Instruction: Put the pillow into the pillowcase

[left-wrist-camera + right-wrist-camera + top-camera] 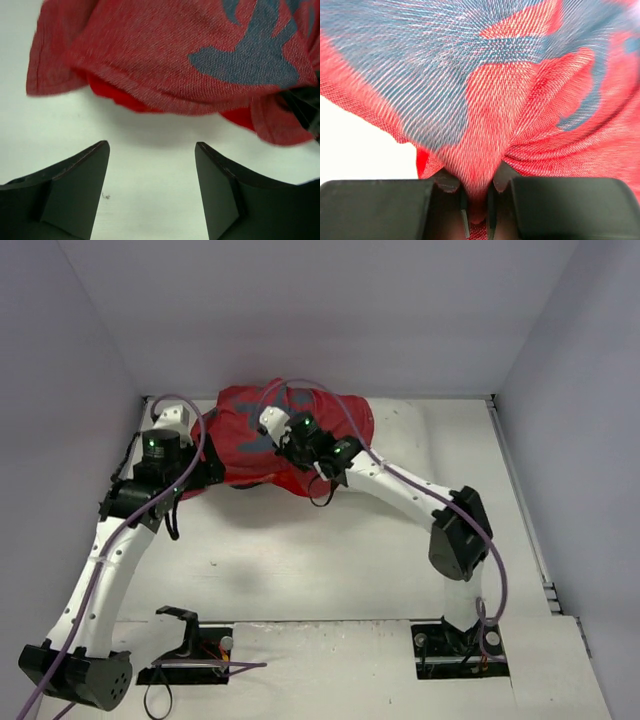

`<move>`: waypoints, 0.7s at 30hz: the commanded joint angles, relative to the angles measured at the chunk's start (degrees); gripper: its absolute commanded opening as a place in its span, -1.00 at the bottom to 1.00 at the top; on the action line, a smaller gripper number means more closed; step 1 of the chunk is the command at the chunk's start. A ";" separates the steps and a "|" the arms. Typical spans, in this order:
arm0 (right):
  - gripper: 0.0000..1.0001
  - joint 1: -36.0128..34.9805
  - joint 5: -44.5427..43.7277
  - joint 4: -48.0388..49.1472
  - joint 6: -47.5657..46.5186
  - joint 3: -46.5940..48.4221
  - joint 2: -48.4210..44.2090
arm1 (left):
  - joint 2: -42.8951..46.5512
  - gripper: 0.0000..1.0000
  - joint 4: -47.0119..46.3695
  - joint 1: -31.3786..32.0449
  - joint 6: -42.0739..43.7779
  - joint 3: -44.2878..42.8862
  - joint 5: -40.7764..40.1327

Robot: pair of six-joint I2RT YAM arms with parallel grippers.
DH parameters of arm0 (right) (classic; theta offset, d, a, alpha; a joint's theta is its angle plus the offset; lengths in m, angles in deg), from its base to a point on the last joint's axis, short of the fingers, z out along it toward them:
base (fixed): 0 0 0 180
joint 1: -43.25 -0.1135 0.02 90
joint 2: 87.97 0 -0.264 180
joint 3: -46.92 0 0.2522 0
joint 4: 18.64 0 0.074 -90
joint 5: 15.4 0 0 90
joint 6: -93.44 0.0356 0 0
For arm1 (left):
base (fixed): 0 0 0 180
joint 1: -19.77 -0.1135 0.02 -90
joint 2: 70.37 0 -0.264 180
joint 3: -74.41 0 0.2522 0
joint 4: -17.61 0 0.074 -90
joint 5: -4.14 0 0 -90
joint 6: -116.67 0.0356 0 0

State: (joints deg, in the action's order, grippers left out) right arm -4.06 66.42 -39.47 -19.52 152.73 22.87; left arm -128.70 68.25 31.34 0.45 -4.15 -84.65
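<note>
- At the far side of the white table (330,560) lies the crumpled bright red fabric pillowcase (300,445), dull bluish-patched reverse up, long axis left to right.
- Right gripper (476,202) is clamped on a fold near the pillowcase's middle.
- Left gripper (152,150), jaws apart and empty, stands just before the pillowcase's left end, where the layered edge looks like the opening.
- The plain white pillow lies at the pillowcase's right, partly behind the right arm.

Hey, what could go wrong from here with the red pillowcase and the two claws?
The right claw pinches only a thin fold of the pillowcase, so a pull may slip it free. The left claw stands open over the table, short of the pillowcase, so closing now would likely grab nothing.
</note>
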 commanded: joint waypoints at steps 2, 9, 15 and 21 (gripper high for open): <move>-1.00 -1.56 18.11 -4.88 11.61 16.89 -14.51 | -1.87 0.28 -1.29 0.38 5.12 -14.90 -2.71; -1.00 5.37 35.50 -4.79 33.30 32.48 -13.30 | -10.48 0.28 1.17 0.99 10.31 -33.45 -1.66; -1.00 13.81 41.84 -4.53 47.48 32.68 -5.74 | -18.22 0.29 1.09 0.82 11.10 -38.04 1.15; -0.86 23.21 43.34 -4.36 48.63 26.17 4.02 | -27.45 0.30 1.17 0.73 12.51 -39.09 -0.68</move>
State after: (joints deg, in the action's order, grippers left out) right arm 13.89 110.02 -53.30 26.47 180.33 24.49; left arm -153.15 68.95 32.15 11.10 -42.16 -84.52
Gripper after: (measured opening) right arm 0.074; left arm 0.647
